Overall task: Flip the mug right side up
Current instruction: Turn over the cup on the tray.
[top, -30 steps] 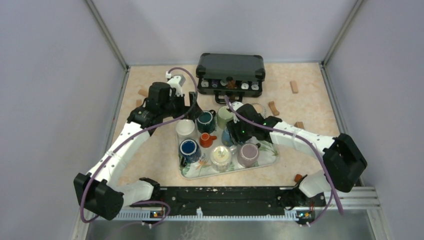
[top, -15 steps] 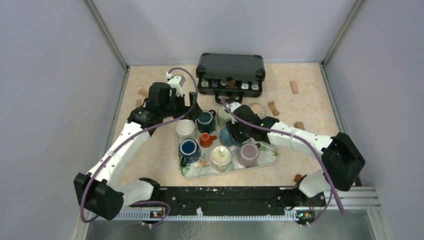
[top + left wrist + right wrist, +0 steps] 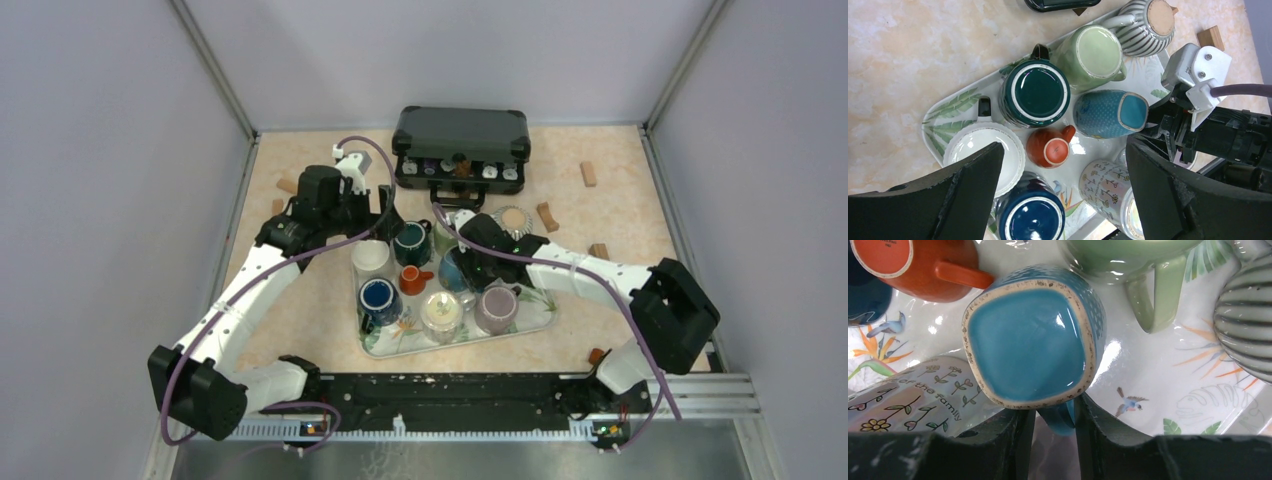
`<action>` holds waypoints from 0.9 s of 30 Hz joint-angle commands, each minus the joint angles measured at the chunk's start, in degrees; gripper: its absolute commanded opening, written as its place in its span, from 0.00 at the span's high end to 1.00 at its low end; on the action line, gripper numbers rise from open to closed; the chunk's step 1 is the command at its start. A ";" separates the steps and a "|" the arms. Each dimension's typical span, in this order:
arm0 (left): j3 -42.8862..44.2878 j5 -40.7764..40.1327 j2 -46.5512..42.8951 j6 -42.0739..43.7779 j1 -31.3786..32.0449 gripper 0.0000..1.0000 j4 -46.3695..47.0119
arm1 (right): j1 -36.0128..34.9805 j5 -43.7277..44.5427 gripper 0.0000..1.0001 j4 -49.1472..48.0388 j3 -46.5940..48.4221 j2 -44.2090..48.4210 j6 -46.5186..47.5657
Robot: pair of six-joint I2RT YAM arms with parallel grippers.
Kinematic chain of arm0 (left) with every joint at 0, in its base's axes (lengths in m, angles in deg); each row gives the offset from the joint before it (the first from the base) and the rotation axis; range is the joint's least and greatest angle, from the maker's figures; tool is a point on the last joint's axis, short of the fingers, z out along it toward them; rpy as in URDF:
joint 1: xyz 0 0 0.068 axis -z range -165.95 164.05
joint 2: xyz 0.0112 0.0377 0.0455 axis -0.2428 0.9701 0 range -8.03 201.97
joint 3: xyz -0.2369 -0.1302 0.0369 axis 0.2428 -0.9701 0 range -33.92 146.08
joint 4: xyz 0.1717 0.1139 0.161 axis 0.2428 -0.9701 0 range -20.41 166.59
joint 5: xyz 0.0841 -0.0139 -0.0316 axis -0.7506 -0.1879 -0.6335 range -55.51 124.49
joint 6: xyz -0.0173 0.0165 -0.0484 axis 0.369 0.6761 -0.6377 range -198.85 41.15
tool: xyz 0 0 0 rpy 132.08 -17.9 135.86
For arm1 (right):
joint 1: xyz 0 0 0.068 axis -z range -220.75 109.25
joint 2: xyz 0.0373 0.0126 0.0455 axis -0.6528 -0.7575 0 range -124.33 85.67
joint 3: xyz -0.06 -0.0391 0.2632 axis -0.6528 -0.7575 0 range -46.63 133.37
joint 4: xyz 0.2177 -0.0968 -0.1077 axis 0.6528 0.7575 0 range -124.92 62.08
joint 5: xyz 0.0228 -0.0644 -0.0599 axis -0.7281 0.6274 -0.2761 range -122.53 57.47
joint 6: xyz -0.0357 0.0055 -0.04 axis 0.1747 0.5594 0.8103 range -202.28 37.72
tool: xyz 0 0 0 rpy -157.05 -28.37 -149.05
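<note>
A blue mug (image 3: 455,268) lies tilted on the leaf-patterned tray (image 3: 535,315), its square glazed base (image 3: 1030,340) facing my right wrist camera. In the left wrist view the blue mug (image 3: 1110,112) shows its dotted side, base pointing right. My right gripper (image 3: 1053,412) is closing on the mug's handle, a finger on each side of it; it also shows in the top view (image 3: 472,262). My left gripper (image 3: 1064,146) is open and empty, hovering above the tray's left part, and it appears in the top view (image 3: 385,213).
Several other mugs stand upside down on the tray: dark green (image 3: 1034,93), light green (image 3: 1093,52), white (image 3: 978,150), small orange (image 3: 1050,148), navy (image 3: 1030,220), flowered (image 3: 1108,187), purple (image 3: 496,308). A striped mug (image 3: 514,219) and a black case (image 3: 460,135) sit behind.
My right arm has shifted left and back over the tray, uncovering the striped mug, with the blue mug's handle between its fingers. The left arm has not moved.
</note>
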 commanded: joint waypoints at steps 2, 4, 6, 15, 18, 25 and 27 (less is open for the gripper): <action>-0.14 0.70 -1.05 -0.46 0.07 0.01 2.91 | -1.25 2.87 0.70 -1.56 3.94 -0.04 2.29; -0.11 0.85 -0.98 -0.46 0.06 0.01 2.95 | -1.45 3.46 0.75 -1.41 4.47 0.00 2.84; -0.01 0.81 -0.90 -0.50 0.02 0.01 2.98 | -1.53 3.87 0.78 -1.28 5.08 0.23 3.44; -0.19 0.68 -1.10 -0.85 0.08 0.01 3.14 | -1.78 4.03 0.97 -0.62 5.98 0.70 4.42; -0.23 0.47 -1.24 -1.18 0.02 0.01 3.27 | -1.93 4.45 1.00 -0.43 6.48 1.74 4.30; -1.24 0.41 -2.32 -2.74 0.08 0.01 4.29 | -2.04 5.77 1.00 0.24 7.37 5.65 3.69; -1.76 0.30 -2.73 -3.42 0.05 0.01 4.95 | -2.09 5.88 1.00 0.31 7.18 6.83 3.26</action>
